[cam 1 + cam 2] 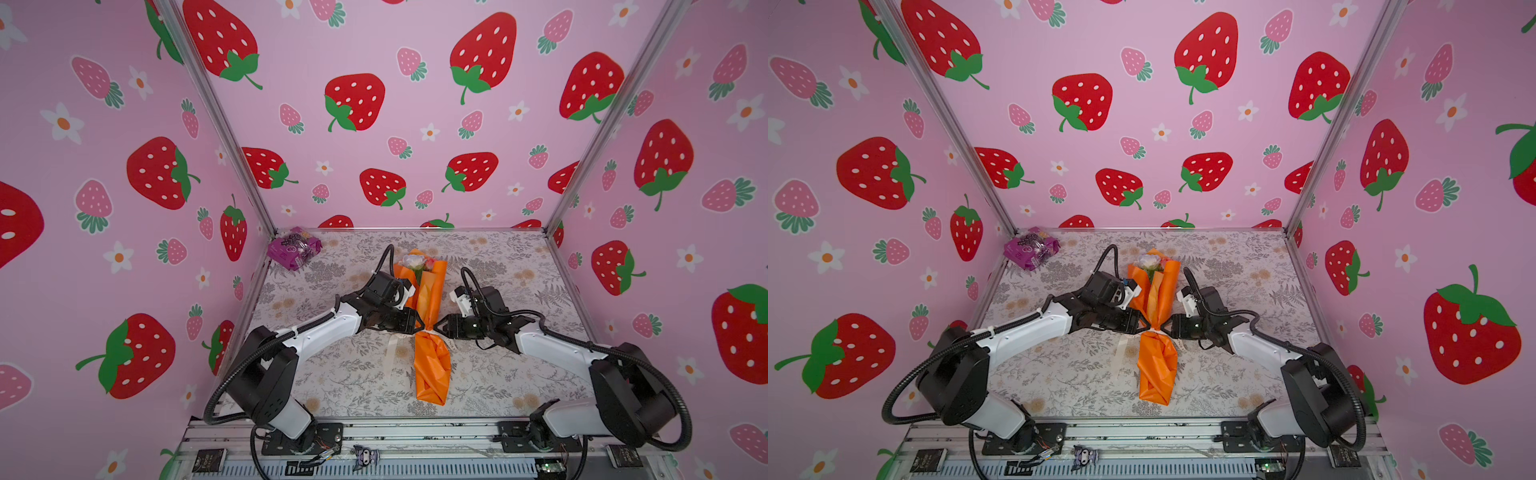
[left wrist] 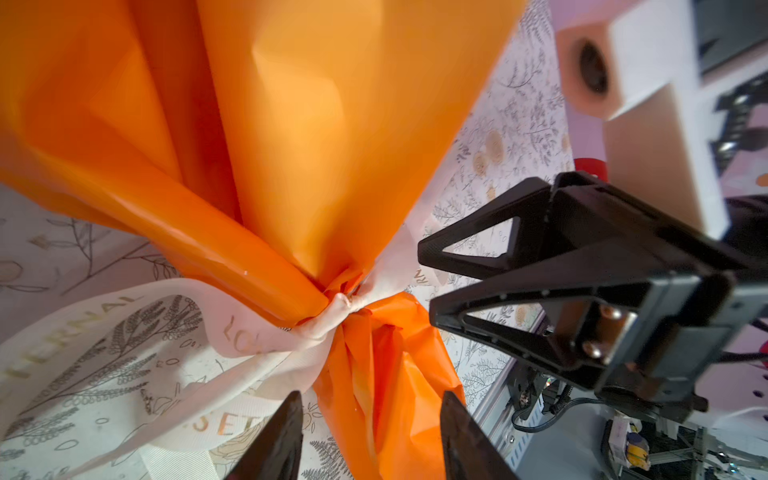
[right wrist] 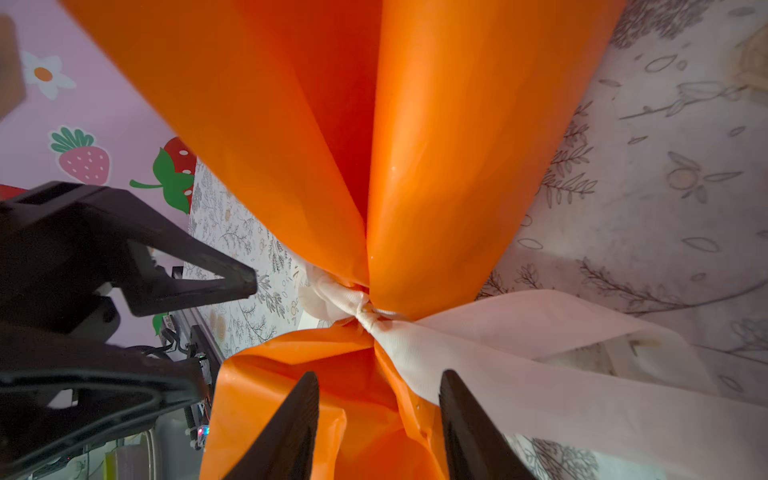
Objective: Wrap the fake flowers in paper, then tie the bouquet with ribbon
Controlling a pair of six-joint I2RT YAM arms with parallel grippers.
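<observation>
At mid-frame beside the ribbon knot (image 2: 345,303), left gripper (image 2: 372,395) and right gripper (image 3: 379,374) stand open; snagging a ribbon tail (image 3: 561,328) could untie the bouquet (image 1: 432,291).

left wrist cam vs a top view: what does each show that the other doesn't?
Left wrist only: the gold lettering on the ribbon, the tight knot up close, and the gap between the fingers of the left gripper.
Top view only: the flowers at the far end, and the purple packet in the far-left corner.
Both: the orange wrapping cinched at its waist by the ribbon, with the right gripper open just beside the tie.
</observation>
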